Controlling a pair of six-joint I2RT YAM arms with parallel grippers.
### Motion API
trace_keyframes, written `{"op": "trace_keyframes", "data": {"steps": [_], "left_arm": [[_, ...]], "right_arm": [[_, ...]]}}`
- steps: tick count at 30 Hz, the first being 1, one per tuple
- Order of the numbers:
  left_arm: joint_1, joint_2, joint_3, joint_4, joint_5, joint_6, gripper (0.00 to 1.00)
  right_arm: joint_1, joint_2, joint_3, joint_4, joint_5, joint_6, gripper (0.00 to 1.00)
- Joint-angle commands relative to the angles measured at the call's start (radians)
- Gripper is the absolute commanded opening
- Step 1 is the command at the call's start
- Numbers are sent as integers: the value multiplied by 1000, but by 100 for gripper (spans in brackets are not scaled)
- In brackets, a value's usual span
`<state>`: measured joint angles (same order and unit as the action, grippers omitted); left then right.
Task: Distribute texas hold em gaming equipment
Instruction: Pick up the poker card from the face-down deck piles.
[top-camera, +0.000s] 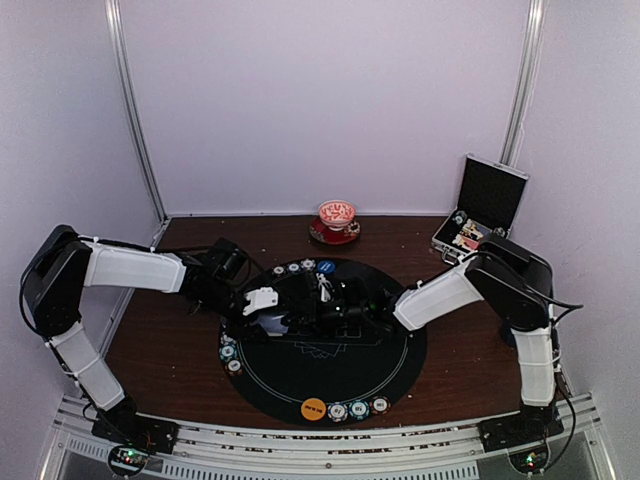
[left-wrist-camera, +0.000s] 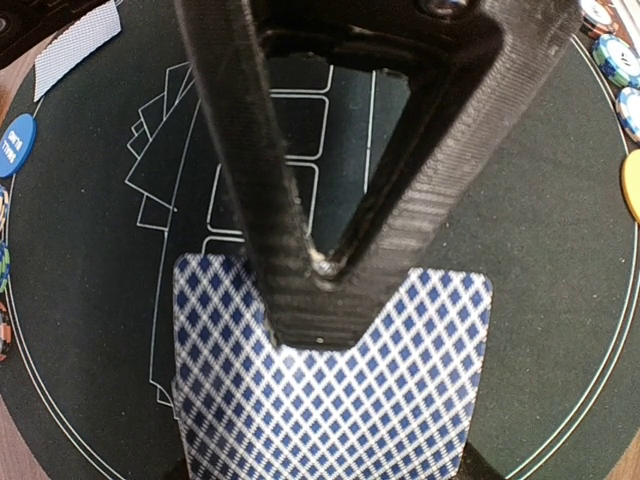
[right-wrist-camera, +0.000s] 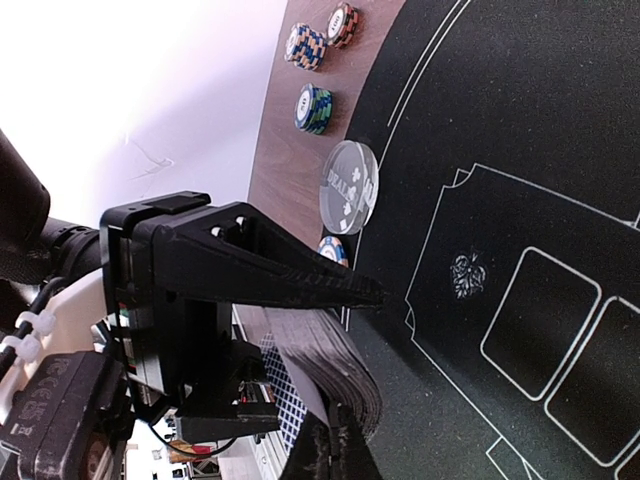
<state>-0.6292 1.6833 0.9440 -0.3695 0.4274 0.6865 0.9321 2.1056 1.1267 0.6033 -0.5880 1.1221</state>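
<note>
Left jaws gripping card deck (left-wrist-camera: 330, 400), right jaws closed, seemingly touching its top.

A blue-diamond-backed card deck (left-wrist-camera: 330, 390) hangs over the mat (top-camera: 330, 375); striped chips (top-camera: 358, 409) and an orange disc (top-camera: 313, 408) line its near rim.

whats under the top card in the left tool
More cards: the deck shows stacked edges below the top card. Beneath that is the mat. The lower cards' faces and the mat right below are covered.
</note>
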Motion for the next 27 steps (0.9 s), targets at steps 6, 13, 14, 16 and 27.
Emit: {"op": "trace_keyframes", "data": {"steps": [6, 13, 14, 16, 27], "left_arm": [[6, 6, 19, 19, 5, -1, 49], [7, 7, 19, 20, 1, -3, 49], [9, 7, 20, 20, 1, -2, 49], [12, 8, 22, 19, 1, -4, 49], [24, -4, 27, 18, -15, -16, 49]], "right_arm": [[-34, -159, -145, 70, 25, -15, 0], [-66, -261, -234, 52, 39, -46, 0], [-72, -274, -242, 37, 39, -58, 0], [-91, -298, -255, -13, 37, -92, 0], [-130, -315, -222, -329, -89, -378, 0]]}}
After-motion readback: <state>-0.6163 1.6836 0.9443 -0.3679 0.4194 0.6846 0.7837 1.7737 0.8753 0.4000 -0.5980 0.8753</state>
